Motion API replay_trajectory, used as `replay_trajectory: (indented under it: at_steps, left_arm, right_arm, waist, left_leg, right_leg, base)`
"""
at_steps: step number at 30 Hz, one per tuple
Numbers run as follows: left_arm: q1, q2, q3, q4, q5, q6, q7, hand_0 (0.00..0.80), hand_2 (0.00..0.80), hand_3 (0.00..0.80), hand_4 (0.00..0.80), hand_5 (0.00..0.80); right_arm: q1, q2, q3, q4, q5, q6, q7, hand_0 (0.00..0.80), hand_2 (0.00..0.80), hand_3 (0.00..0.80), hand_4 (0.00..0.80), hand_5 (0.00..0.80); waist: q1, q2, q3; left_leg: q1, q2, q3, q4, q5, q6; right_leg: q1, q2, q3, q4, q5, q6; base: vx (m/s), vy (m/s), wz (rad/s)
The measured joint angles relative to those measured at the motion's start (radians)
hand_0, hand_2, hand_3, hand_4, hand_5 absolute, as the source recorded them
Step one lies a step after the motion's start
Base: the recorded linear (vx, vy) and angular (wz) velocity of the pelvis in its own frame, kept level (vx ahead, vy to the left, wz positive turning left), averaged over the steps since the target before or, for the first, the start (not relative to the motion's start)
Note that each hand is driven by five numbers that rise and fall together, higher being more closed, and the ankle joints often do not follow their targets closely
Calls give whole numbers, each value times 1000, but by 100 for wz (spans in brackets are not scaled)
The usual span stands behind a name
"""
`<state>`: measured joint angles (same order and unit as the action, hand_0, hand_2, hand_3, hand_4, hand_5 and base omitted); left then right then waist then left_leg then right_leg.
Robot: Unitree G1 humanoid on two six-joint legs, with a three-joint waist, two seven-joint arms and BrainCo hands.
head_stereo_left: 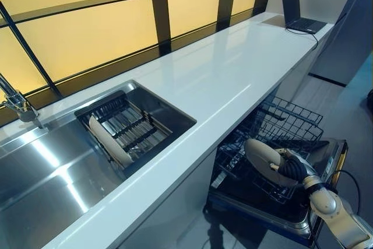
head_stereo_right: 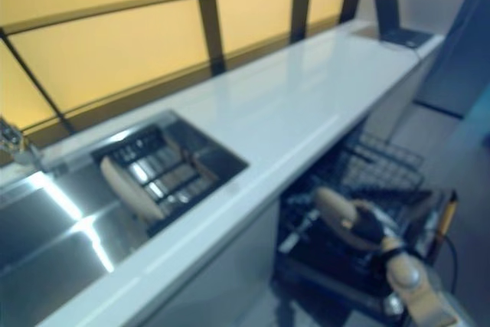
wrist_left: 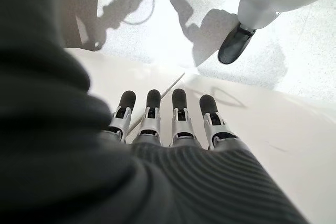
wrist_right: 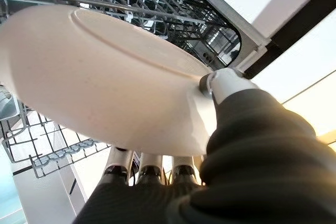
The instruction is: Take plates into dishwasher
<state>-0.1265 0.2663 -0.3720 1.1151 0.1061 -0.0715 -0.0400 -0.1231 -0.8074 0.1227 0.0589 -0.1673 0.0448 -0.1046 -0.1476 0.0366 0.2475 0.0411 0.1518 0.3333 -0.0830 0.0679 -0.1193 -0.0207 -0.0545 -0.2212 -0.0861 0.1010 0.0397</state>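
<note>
The right hand (head_stereo_left: 287, 166) is pinching a cream plate (head_stereo_left: 263, 160) at its rim: in the right wrist view the thumb (wrist_right: 223, 80) is pressing on the plate's underside while the fingers (wrist_right: 151, 170) are lying under the far face, mostly hidden by the plate itself. The plate is hanging tilted, edge up, above the pulled-out dishwasher rack (head_stereo_left: 289, 122), not touching the wires as far as the views are showing. The right arm is reaching in from the lower right, wrist bent toward the rack.

The left hand (wrist_left: 176, 124) is showing only in its own wrist view, fingers straight and side by side, holding nothing, pointing down toward a white surface and the floor; its thumb is out of sight behind the ribbed cover.

Two plates are in view: the held one and a second plate (head_stereo_left: 108, 140) standing on edge in the drying rack (head_stereo_left: 129, 125) that is sitting in the sink (head_stereo_left: 52, 170). That second plate is partly hidden by the drying rack. Whether the dishwasher rack is holding any dishes is hard to make out among the dark wires. The tap (head_stereo_left: 16, 102) is cut off at the left edge. One laptop (head_stereo_left: 298, 11) is sitting open at the far end of the white counter (head_stereo_left: 221, 80), well apart from the sink.
</note>
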Motion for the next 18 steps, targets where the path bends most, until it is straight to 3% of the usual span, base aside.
replay_trajectory:
  at_steps: [10, 18]
  left_arm:
    - [-4, 12, -1, -28, 0, 13, -3, 0, 0, 0, 0, 0]
    - [-10, 20, -1, -33, 0, 16, -8, 0, 0, 0, 0, 0]
  right_arm:
    - [-51, 16, 27, 77, -31, -23, -19, 800, 800, 800, 800, 800]
    - [-76, 20, 50, 147, -72, -22, -35, 800, 800, 800, 800, 800]
  waist:
    - [6, 0, 24]
    - [42, -1, 26]
  left_leg:
    - [-1, 0, -8, 0, 1, 0]
    - [-4, 0, -10, 0, 1, -1]
  right_leg:
    - [0, 0, -9, 0, -2, 1]
    - [0, -1, -16, 0, -5, 1]
  base:
    - [1, -5, 2]
    - [1, -3, 1]
